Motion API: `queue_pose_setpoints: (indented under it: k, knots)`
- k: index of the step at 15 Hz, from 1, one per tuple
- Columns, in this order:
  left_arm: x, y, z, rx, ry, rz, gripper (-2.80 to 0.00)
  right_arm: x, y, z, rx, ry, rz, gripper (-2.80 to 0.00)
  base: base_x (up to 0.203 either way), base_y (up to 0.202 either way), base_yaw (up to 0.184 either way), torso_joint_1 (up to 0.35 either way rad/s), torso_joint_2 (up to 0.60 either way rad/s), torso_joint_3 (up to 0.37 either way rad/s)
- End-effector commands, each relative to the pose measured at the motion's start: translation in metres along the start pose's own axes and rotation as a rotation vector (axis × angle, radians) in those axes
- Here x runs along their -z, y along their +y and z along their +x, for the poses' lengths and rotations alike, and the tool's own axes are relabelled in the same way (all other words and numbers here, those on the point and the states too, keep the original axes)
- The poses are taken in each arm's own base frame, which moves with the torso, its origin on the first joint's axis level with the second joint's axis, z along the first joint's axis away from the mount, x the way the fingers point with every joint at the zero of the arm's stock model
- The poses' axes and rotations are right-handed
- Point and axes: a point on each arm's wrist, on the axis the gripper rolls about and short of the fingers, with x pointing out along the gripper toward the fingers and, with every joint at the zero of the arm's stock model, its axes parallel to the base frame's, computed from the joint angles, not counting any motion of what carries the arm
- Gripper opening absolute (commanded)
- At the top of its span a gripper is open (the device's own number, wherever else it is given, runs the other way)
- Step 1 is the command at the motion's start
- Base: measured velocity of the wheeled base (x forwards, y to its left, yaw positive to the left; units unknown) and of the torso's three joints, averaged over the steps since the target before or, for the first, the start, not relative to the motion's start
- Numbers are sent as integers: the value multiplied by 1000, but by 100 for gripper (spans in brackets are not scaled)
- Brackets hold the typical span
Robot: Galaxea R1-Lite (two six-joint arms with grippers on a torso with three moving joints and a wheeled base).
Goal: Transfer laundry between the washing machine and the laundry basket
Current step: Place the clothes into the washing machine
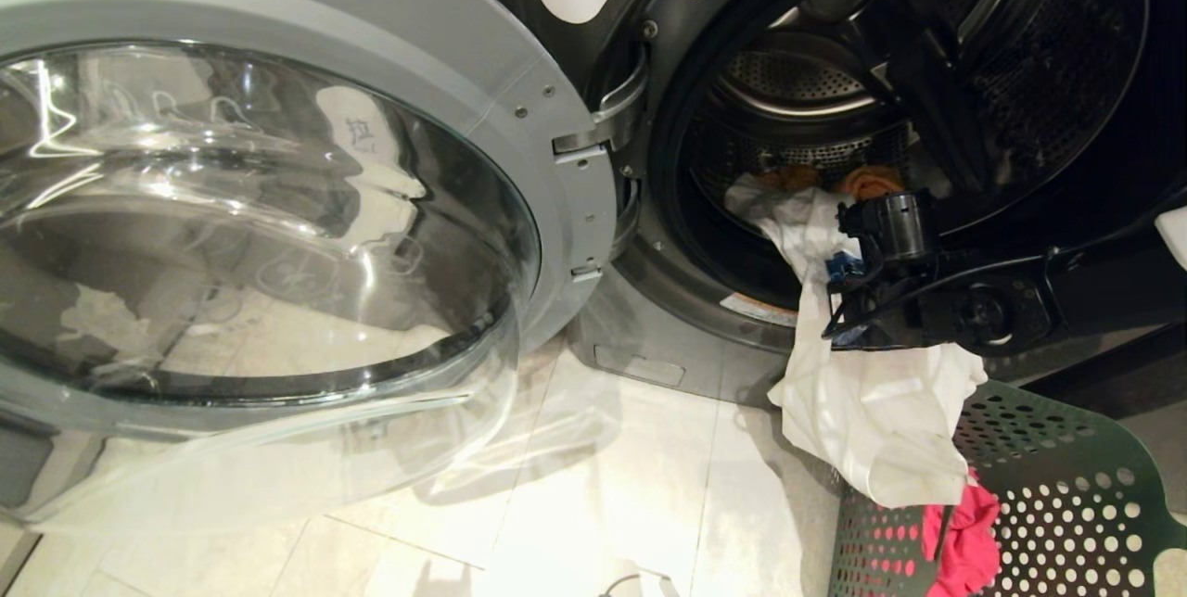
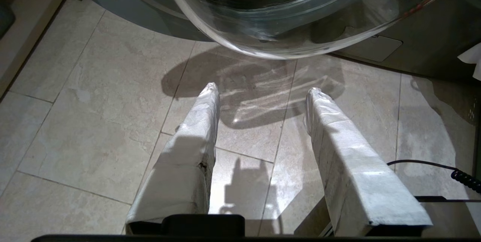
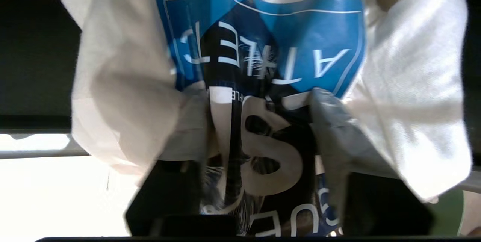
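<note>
The washing machine, labelled 2, stands with its door swung wide. A white garment with a blue print hangs out of the drum, over the lip and down towards the green laundry basket. My right gripper is at the drum's lip against this garment. In the right wrist view its fingers stand apart, so the right gripper is open, with the printed cloth bunched between them. An orange garment lies inside the drum. A red-pink garment lies in the basket. My left gripper hangs open and empty over the floor.
The glass door fills the left of the head view and juts out low over the tiled floor. The door's bowl is just ahead of the left gripper. A black coiled cable lies on the tiles.
</note>
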Motion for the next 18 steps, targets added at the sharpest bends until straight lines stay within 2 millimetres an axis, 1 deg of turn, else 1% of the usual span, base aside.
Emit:
queue_pose_setpoints:
  k: [1,4,7,9,10,12,14,16,18]
  knots:
    - [0,0,0,0,1,-1,-280,-6,-3,-8,-2,-21,12,-280,0,0,0,0,0,0]
    - [0,0,0,0,1,-1,-280,-14,-7,-17,-6,-46,19,-280,0,0,0,0,0,0]
    - [0,0,0,0,1,-1,-280,-29,-16,-35,-17,-96,42,-280,0,0,0,0,0,0]
    - [0,0,0,0,2,-1,-280,-44,-24,-55,-48,-152,61,-280,0,0,0,0,0,0]
    - [0,0,0,0,2,-1,-280,-52,-29,-68,-68,-181,73,-280,0,0,0,0,0,0]
    - [0,0,0,0,1,-1,-280,-62,-46,-101,-97,-221,87,-280,0,0,0,0,0,0]
    - [0,0,0,0,1,-1,-280,-63,-70,-138,-121,-246,96,-280,0,0,0,0,0,0]
    - [0,0,0,0,1,-1,-280,-53,-98,-176,-154,-283,111,-280,0,0,0,0,0,0]
    - [0,0,0,0,1,-1,-280,-37,-127,-222,-213,-353,124,-280,0,0,0,0,0,0]
